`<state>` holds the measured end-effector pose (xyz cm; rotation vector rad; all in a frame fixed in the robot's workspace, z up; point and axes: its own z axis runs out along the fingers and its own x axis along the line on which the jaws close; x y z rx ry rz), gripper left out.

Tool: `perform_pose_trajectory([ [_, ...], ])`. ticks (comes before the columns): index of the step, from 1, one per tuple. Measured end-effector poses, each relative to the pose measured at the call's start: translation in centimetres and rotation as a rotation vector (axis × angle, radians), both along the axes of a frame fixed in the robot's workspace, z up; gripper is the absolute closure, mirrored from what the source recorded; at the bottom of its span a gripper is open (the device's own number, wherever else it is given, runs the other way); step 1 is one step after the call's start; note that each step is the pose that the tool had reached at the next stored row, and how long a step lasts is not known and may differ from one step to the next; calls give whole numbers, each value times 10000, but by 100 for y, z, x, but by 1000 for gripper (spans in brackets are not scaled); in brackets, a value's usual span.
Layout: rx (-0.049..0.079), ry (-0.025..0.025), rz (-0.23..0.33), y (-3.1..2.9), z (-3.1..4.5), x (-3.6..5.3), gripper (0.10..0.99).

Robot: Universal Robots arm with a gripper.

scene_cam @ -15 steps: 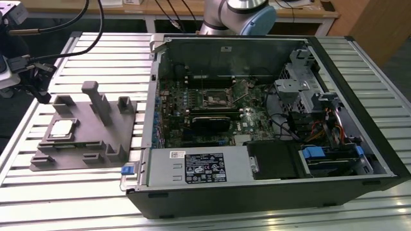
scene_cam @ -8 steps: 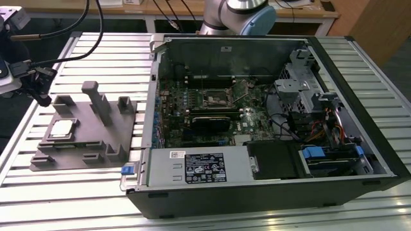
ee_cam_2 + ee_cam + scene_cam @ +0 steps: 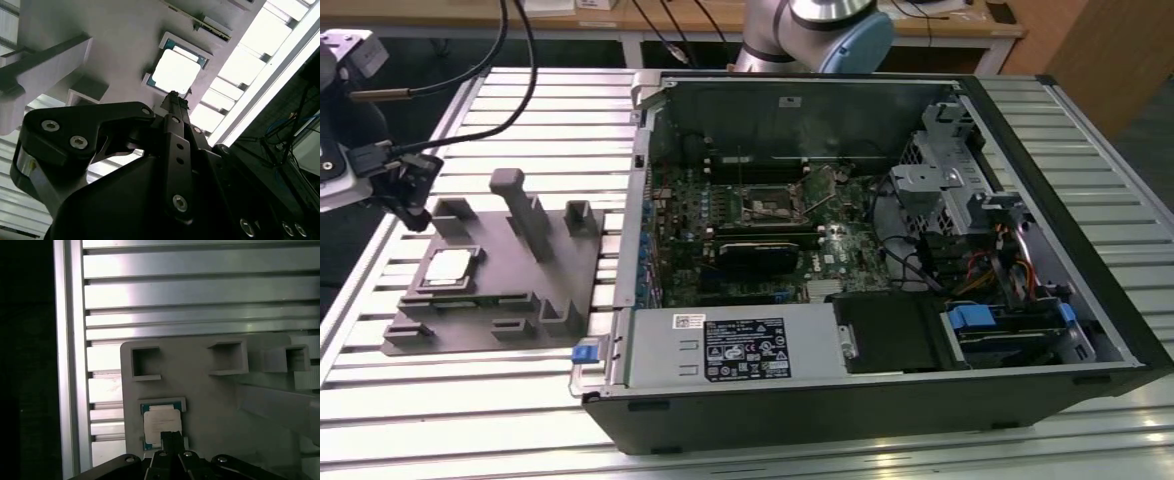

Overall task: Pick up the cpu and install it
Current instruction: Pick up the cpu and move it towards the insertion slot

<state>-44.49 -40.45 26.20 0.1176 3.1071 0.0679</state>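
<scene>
Pick-up step: hand [image 3: 171,434] pressed together, empty, hovers above cpu [image 3: 161,420] in fixture plate [image 3: 210,405] — a grasp needs it spread.

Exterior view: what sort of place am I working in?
Probably a lab or workshop assembly bench: an open desktop computer case on a slatted aluminium table, beside a grey fixture plate holding the cpu.

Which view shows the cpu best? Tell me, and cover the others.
The second wrist view: the cpu lies large, nearly whole, in the grey fixture. In the first wrist view the pincer overlaps one edge. The exterior view shows it small, on the exterior view's left.
</scene>
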Motion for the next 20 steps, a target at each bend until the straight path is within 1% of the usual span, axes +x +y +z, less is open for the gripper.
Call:
perform_pose_trajectory([
  [20,0,0,0,-64,-363,0,980],
])
